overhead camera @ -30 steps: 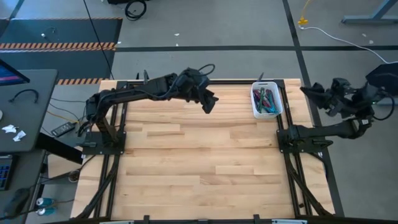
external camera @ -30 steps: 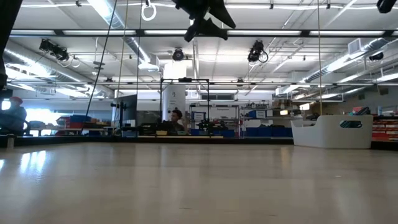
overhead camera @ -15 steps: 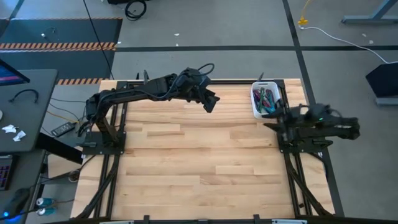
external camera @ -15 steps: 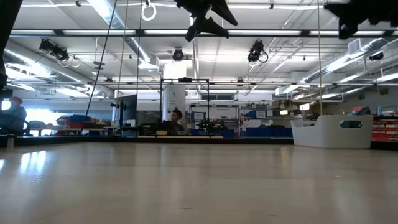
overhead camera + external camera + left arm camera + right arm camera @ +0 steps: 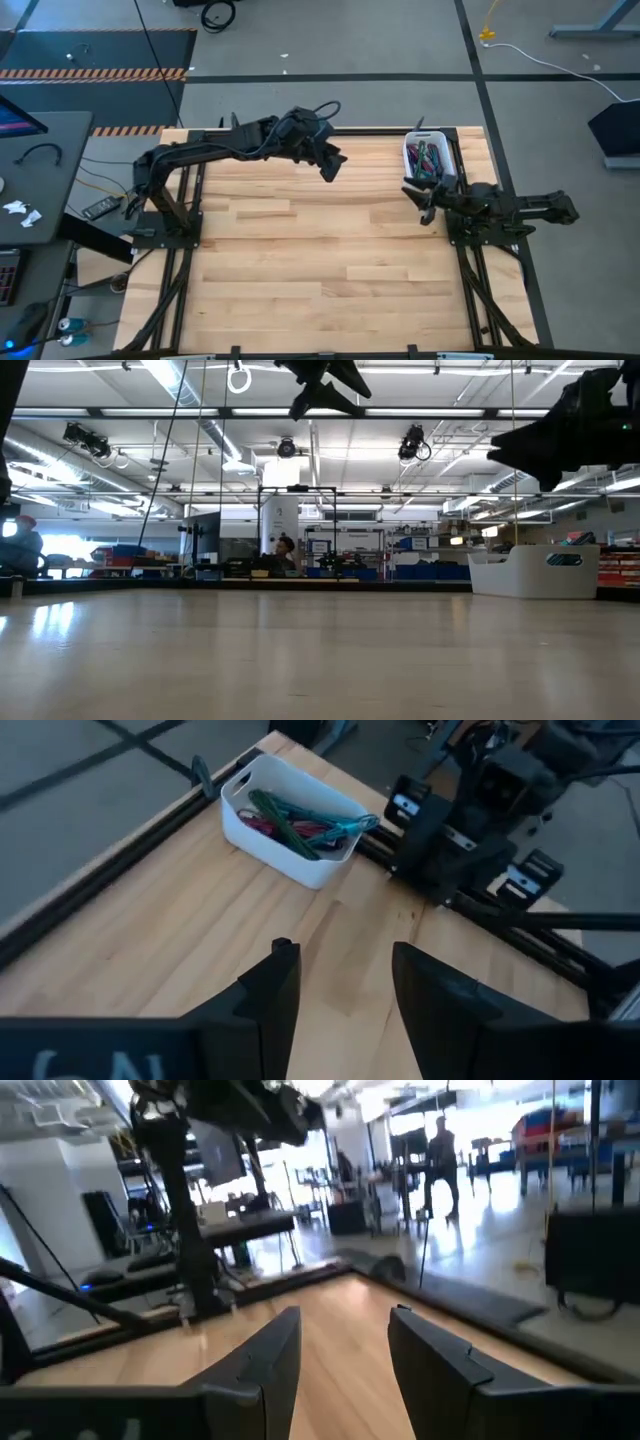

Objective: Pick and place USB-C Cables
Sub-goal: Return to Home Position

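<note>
Over by the right pincer [image 5: 422,203] is where all the action ended up. The white bin [image 5: 407,160] sits just past it, at the far right corner of the desk [image 5: 300,260], and the USB-C cables [image 5: 428,160] are all piled inside. Nothing's lying loose on the wood as far as I can see.

From the left wrist camera you get a decent look into the bin [image 5: 290,855]. The cables [image 5: 300,820] are a tangle with green, teal and reddish ones on top. I can't count them from any view.

The right pincer is near the bin's front end, hanging in the air above bin height and not touching it. Its arm is folded up over its own base. In its wrist view the right pincer [image 5: 345,1312] is spread fairly wide with nothing between the fingers [image 5: 270,1360].

The left pincer [image 5: 330,170] is well off to the left of the bin, stretched out over the far middle of the desk. It's high up too, showing at the very top of the low view [image 5: 325,385]. From its own camera the left pincer [image 5: 340,948] is also wide apart and empty, pointed toward the bin with bare wood under it.
</note>
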